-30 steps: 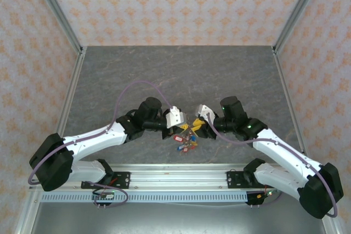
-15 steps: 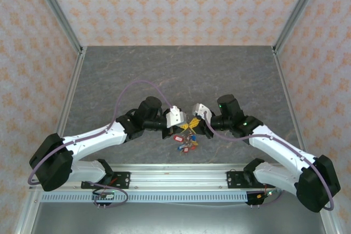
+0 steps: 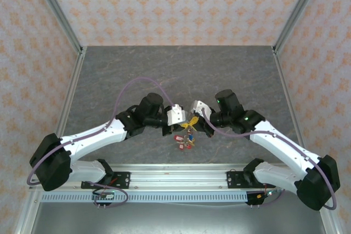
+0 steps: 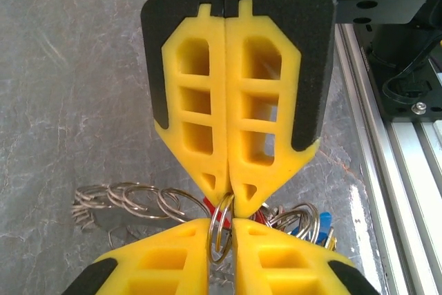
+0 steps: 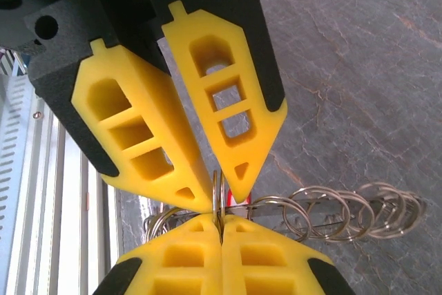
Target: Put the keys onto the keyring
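- Both arms reach in to meet at the middle of the grey tabletop point(image 3: 164, 69), nose to nose over the keyring point(image 4: 221, 224).
- The right hand point(image 5: 219, 220) is fully closed. From its own wrist cam, the yellow fingers are pressed flat together with one wire loop of the keyring pinched in the seam.
- The left hand point(image 5: 219, 195) is only cracked open. Its fingers make a narrow V, and the same loop stands upright in the gap at the tips. I can't tell if the pads actually touch the wire.
- So that one loop sits right between the two sets of fingertips, which almost touch each other.
- A string of linked silver rings point(image 4: 124, 202) trails off the keyring and hangs above the tabletop, to the left in the left wrist view.
- From above, the keys point(image 3: 185, 140) are a small clump with red tags point(image 3: 178, 138) just on the near side of the fingertips. They're too tiny to sort one from another.
- A blue tag point(image 4: 323, 222) peeks out just beside the left hand's finger.
- The aluminium rail point(image 4: 407, 170) runs along the near edge.
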